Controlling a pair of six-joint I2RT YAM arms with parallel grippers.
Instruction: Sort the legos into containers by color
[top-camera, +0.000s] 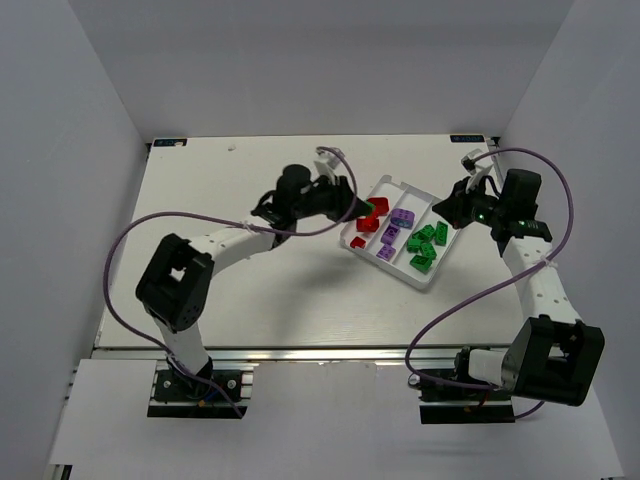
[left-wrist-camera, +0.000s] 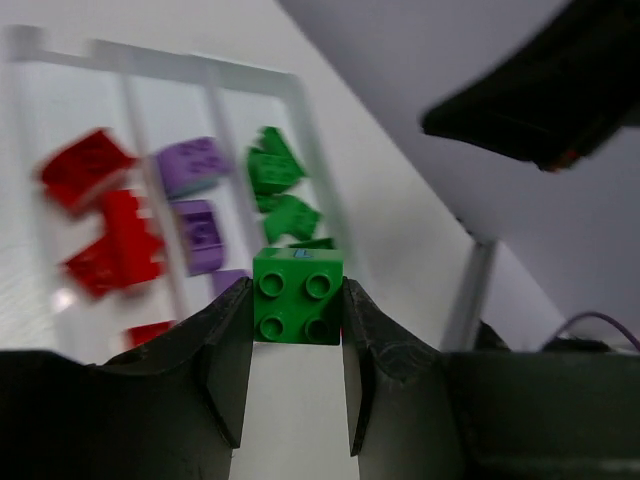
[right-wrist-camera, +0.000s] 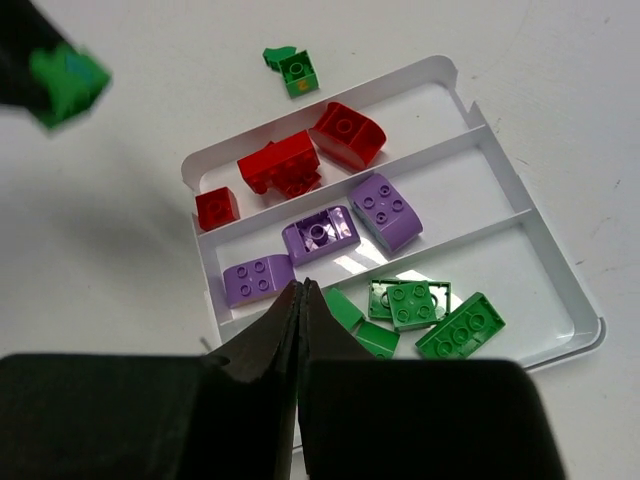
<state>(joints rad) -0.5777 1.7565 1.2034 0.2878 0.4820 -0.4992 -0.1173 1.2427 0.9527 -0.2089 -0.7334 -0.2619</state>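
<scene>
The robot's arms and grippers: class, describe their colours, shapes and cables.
The left arm and right arm have white tubular links between chunky black joint housings. A thin purple cable loops along each. The left gripper and right gripper are matte black, tapering to the tips.

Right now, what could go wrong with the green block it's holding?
The left gripper holds the green brick near the tray's red compartment; let go here, it might land with the reds. The green compartment is on the far side, near the shut right gripper, so the arms could bump. A loose green brick outside the tray might get forgotten.
</scene>
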